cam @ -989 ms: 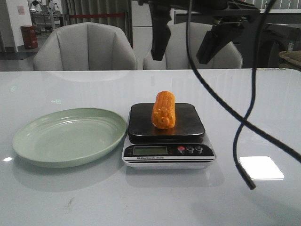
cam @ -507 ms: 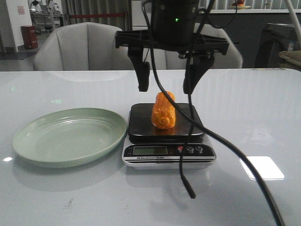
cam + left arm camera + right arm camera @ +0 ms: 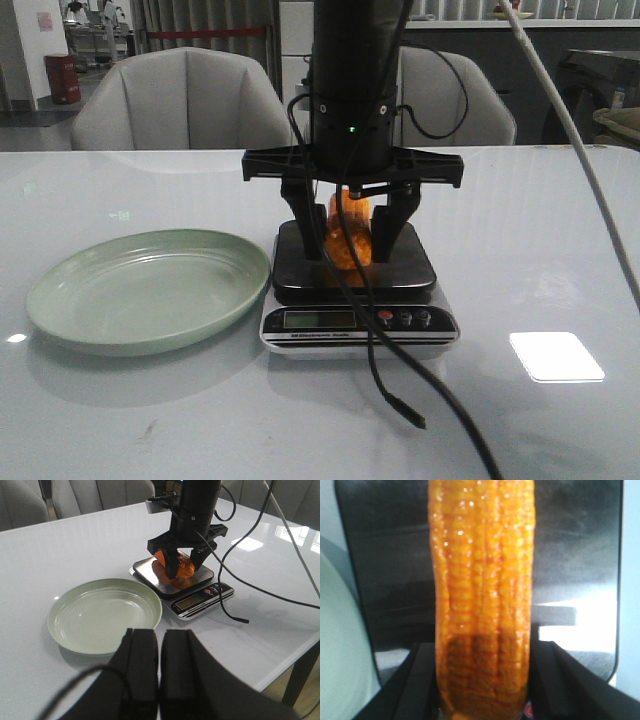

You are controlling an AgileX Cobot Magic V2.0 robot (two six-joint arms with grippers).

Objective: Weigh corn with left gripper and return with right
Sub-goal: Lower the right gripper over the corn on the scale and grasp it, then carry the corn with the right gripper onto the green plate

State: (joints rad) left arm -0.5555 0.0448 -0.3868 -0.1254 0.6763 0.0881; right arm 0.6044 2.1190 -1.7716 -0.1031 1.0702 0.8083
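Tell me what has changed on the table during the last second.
The right pincer came down from above the scale and now straddles the corn, one finger on each side; whether it already grips is unclear. The corn, scale and plate stayed in place.

Your right tool [image 3: 349, 240] is matte black, green indicator lit, loose black cables trailing; left tool [image 3: 159, 672] likewise black.

Even indoor light; a bright square glare patch sits on the glossy white table [image 3: 556, 357]. The close-up orange-yellow kernelled corn cob [image 3: 482, 595] looks soft, slightly blurred.
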